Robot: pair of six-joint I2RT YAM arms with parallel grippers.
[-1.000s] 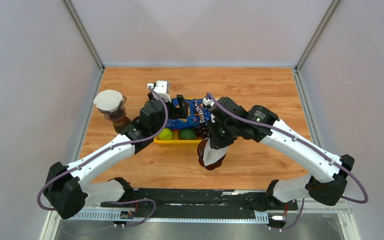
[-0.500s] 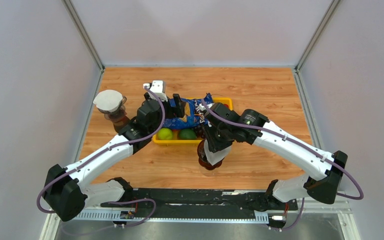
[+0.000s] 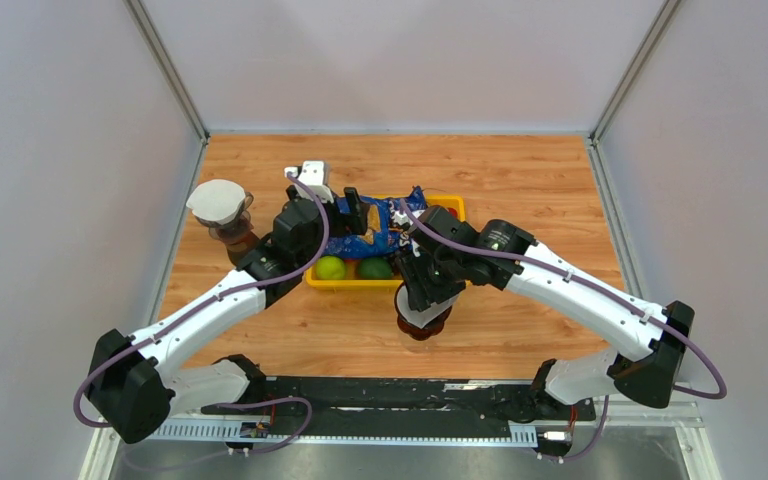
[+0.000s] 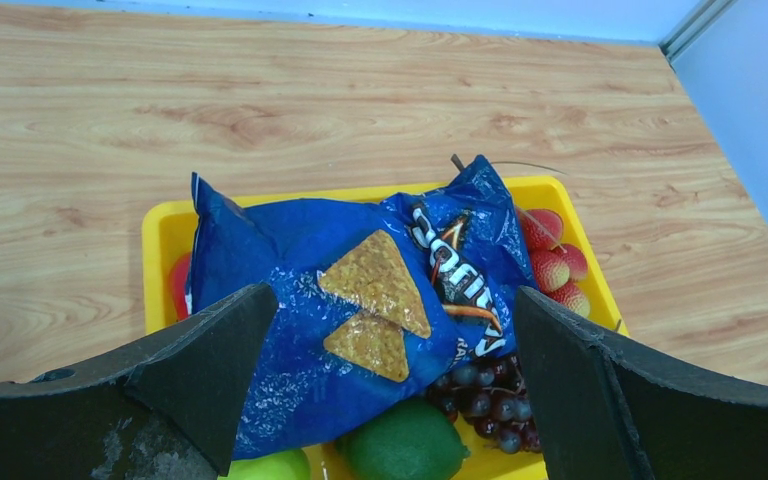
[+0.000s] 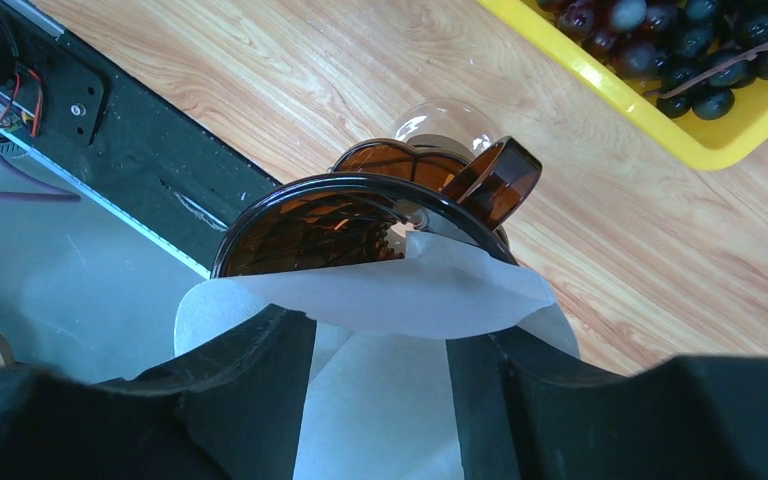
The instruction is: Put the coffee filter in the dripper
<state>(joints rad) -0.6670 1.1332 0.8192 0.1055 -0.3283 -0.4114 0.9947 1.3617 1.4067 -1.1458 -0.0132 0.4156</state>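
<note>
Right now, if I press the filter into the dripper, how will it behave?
The coffee filter looks thin and floppy: its edge drapes over the dripper rim, so it will likely crumple rather than slide. Probably light, so it may lift with the right end effector on release.

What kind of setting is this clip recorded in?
Most likely a lab robot test cell, not a kitchen: blank panel walls box in a wooden table, and the props look staged, a yellow tray of fruit and snacks beside a brown dripper.
</note>
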